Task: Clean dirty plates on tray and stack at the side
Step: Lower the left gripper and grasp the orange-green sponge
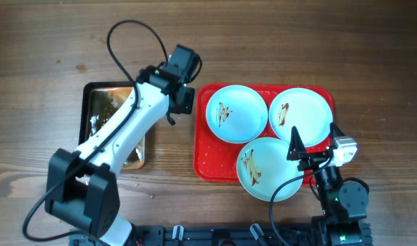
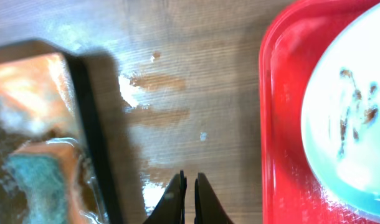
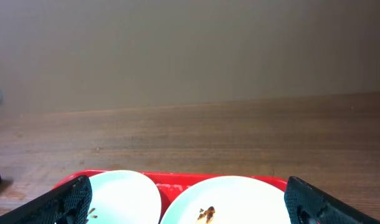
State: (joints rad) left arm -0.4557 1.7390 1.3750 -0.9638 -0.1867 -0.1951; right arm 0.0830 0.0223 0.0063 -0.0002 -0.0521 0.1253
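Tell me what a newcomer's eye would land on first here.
The bright red tray right of centre, carrying three pale plates, each smeared with brown sauce. Left of it lies a dark metal tray, and the shut left gripper hangs over the wooden table between the trays. The right gripper stands wide open at the red tray's near right corner.

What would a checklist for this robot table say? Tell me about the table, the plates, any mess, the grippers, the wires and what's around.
Surface: wooden table, wet smears between the trays.
Job's things: left plate, right plate and front plate on the red tray, all sauce-smeared; none stacked.
Clutter: dark metal tray holding a sponge.
Grippers: left gripper jaws shut, empty, over bare wood; right gripper jaws open, empty.
Cables: black cable looping by the left arm.
Surroundings: plain wall behind the table.
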